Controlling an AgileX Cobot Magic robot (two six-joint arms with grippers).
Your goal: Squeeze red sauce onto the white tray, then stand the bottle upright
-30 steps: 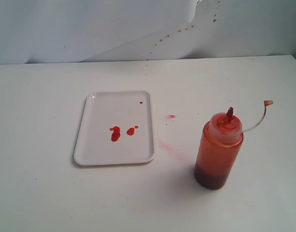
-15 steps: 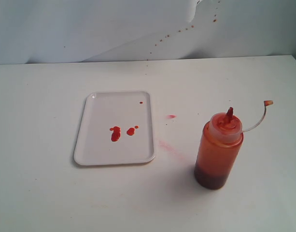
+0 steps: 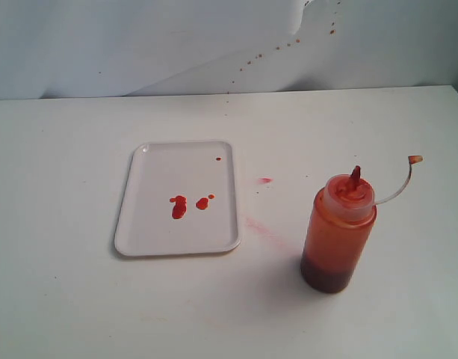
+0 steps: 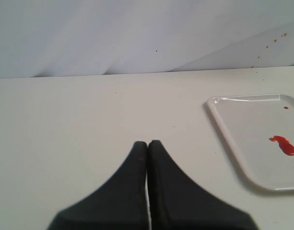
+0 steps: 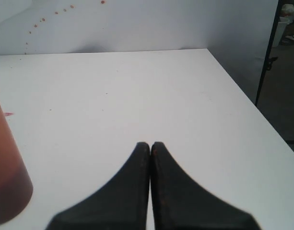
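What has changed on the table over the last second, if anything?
Nothing visibly changed. The bottle stands upright as before, apart from the white tray and to its right in the exterior view. The red sauce blobs sit in the same spots on the tray. The left gripper and right gripper are shut and hold nothing.

- White tray: smooth white plastic, low sheen; rim glared at one corner.
- Red sauce: thick blobs, wet and glossy.
- Bottle: translucent orange-red plastic, smooth wall, darker red layer showed through at base.
- Cap strap: thin clear plastic.
- Surface: white, matt, smooth.
- Pink smears on it looked dull.
- Left end effector, right end effector: fingers black, matt; material unclear.
- Backdrop: white, matt, creased like sheet.
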